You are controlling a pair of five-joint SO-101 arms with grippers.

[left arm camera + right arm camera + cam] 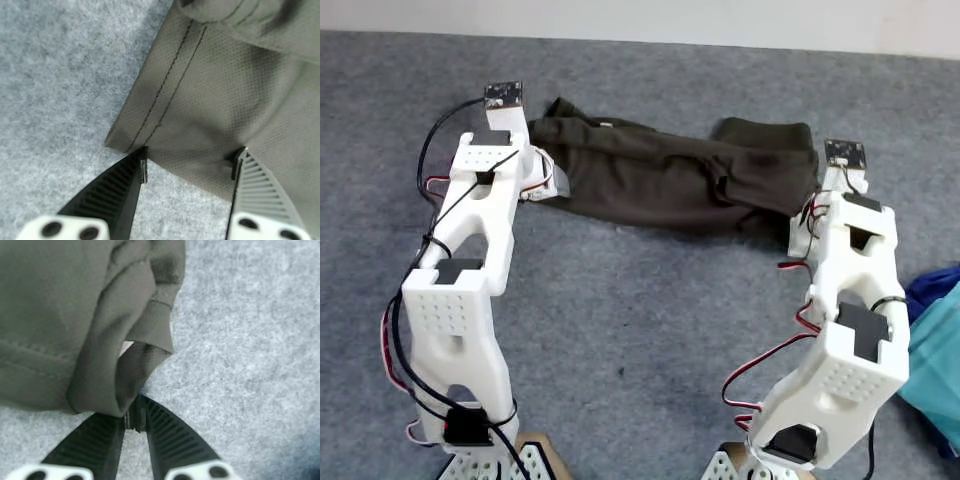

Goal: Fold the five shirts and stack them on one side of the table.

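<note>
Flanking one shirt, two end effectors

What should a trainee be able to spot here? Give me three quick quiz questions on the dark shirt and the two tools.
1. True or false: the left tool is shut.
2. The dark shirt lies: A, loose across the far side of the table; B, folded on a stack; C, lifted clear of the table.
3. Fill in: the right tool, at the shirt's end, is ___.
Key: 1 false; 2 A; 3 shut.

White arms, ribbed fingers, probably black
</note>
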